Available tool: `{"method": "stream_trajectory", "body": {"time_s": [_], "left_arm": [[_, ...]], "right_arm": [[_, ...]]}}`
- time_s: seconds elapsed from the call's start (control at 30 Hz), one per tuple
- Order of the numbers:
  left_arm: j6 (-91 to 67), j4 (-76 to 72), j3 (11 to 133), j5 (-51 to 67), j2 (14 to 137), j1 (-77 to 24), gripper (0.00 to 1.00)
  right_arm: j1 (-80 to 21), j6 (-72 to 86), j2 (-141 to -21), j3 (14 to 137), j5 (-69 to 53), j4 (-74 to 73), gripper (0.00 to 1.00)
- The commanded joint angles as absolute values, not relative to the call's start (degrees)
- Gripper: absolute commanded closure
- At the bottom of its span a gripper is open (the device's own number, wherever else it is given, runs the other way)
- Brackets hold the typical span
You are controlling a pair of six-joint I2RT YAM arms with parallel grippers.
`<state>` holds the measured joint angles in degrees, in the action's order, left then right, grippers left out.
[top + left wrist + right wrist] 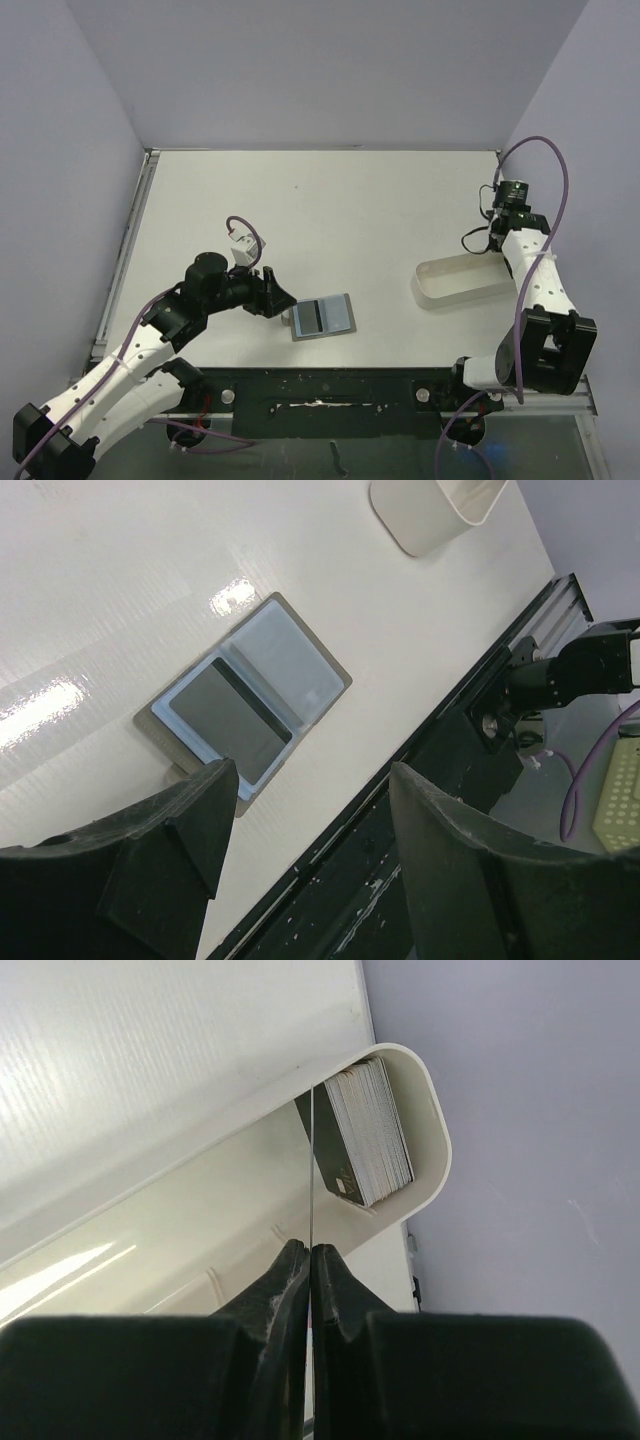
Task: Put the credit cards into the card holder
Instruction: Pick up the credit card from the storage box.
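Credit cards (372, 1130) stood in the tray (438, 1145), the right gripper (310, 1257) pinched one card (312, 1180), and the left gripper (310, 800) hung open by the card holder (285, 660).

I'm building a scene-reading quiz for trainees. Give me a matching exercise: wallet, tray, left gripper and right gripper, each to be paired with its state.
Things:
1. wallet
2. tray
3. left gripper
4. right gripper

States:
A. pinching one thin card over the tray
B. lying open, a dark card on its lining
C. jaws wide, holding nothing
D. keeping a stack of cards at one end

Pairs: 1-B, 2-D, 3-C, 4-A
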<state>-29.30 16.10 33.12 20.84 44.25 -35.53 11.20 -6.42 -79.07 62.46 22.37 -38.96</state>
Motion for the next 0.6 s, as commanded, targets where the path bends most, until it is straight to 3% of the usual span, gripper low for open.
{"method": "stream_trajectory", "body": {"time_s": [0.0, 0.4, 0.57], "left_arm": [[-28.57, 13.84, 33.75, 20.07, 43.74, -35.49, 0.39], [-34.85, 11.38, 35.76, 20.71, 45.84, -35.08, 0.4], [-42.02, 4.57, 36.88, 21.85, 48.09, -34.74, 0.4]], "right_arm": [[8.1, 0.11, -74.87, 67.61, 23.35, -43.14, 1.0], [-12.42, 19.48, -68.16, 73.28, 17.56, -51.38, 1.0], [-21.88, 25.77, -66.18, 70.87, 9.54, -45.54, 1.0]]}}
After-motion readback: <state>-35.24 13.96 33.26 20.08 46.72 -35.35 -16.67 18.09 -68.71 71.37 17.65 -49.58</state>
